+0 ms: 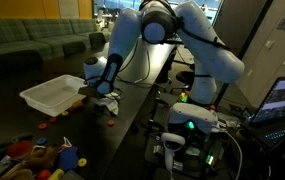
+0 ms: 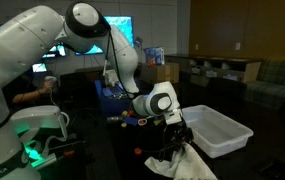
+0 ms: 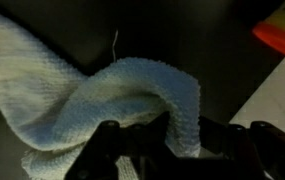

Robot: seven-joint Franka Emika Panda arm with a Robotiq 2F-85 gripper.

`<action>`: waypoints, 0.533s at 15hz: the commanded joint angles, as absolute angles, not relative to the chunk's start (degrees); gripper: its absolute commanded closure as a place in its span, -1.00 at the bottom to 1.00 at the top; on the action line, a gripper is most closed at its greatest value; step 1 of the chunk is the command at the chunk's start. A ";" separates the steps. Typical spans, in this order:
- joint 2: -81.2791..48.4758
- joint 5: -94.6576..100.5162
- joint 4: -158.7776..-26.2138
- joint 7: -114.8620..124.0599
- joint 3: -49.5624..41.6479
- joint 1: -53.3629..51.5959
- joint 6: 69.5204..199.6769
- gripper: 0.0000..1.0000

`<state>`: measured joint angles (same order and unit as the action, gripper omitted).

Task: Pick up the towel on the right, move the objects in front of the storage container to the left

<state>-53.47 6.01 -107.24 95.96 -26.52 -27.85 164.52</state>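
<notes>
The towel (image 3: 132, 90) fills the middle of the wrist view, a pale rumpled fold pinched between the closed jaws at the bottom edge. In an exterior view the cloth (image 2: 185, 160) hangs below the jaws at lower centre, just left of the storage container (image 2: 222, 135). The dark surface (image 3: 182, 30) lies behind it, with an orange-red item (image 3: 280, 40) in the upper right corner. In an exterior view the objects (image 1: 42, 152) lie jumbled at lower left, below the container.
</notes>
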 commanded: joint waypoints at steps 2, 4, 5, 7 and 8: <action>-62.33 5.64 -94.33 98.77 -26.18 -28.32 159.92 0.92; -64.82 6.04 -90.97 98.95 -25.63 -28.00 159.34 0.92; -65.78 6.14 -89.27 98.95 -25.44 -27.97 158.69 0.92; -67.50 6.57 -86.66 98.86 -25.35 -28.08 157.79 0.92; -67.89 6.74 -85.66 98.69 -25.10 -27.99 157.42 0.92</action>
